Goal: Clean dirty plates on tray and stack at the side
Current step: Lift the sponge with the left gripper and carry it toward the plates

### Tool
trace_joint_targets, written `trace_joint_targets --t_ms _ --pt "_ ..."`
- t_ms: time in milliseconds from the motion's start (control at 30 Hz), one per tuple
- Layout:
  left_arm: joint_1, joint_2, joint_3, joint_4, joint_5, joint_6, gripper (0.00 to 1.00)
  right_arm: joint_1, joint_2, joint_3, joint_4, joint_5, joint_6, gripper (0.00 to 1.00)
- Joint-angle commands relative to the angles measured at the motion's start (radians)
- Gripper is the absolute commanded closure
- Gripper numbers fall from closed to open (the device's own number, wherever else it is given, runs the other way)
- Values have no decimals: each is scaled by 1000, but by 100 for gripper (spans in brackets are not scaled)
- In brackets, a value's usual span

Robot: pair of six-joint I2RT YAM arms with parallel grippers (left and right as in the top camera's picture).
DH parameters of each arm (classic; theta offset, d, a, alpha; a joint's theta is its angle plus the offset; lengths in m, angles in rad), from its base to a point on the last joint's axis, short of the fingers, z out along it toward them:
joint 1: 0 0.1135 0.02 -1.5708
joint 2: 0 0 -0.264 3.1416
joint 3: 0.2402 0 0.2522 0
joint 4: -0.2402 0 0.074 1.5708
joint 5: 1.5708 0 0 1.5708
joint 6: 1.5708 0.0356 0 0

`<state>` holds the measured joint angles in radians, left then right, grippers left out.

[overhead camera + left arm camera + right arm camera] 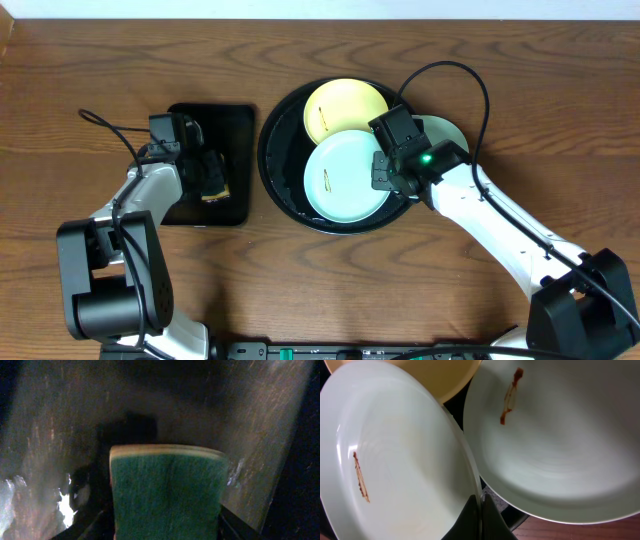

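The round black tray (283,175) holds a pale yellow plate (345,105) at the back. A mint plate (345,182) lies in front and overlaps the yellow one. My right gripper (384,172) is shut on this plate's right rim, and the fingertips (489,519) pinch the edge. The plate (395,460) carries a thin brown smear (361,477). A second mint plate (450,132) leans over the tray's right rim under my right arm, with a brown smear (509,397) on it. My left gripper (207,178) is over the rectangular tray, open around a green sponge (167,495).
The small rectangular black tray (232,125) lies left of the round tray, with its glossy floor (240,420) below the sponge. Bare wood tabletop (320,280) spreads in front of both trays and to the far left. Cables loop over both arms.
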<state>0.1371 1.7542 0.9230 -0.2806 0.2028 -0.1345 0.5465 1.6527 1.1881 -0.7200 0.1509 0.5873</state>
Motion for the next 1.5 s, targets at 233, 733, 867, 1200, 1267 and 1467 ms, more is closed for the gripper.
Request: trace_joint_targets --t_ms 233,733,867,1200,1267,1467 --pt "1 -16 3 -47 -4 1 51 5 2 -5 -5 1 -9 99" --pt "0 -269 91 -64 -2 60 93 5 2 -5 -8 2 -10 99" --pt "0 -358 91 -77 -12 63 92 5 2 -5 -8 2 -10 99" --pt "0 -391 91 27 -12 64 93 5 2 -5 -8 2 -10 99" --pt "1 -391 91 54 -13 90 93 5 2 -5 -8 2 -10 99" --pt "-5 -386 88 36 -12 111 92 5 2 -5 -8 2 -10 99"
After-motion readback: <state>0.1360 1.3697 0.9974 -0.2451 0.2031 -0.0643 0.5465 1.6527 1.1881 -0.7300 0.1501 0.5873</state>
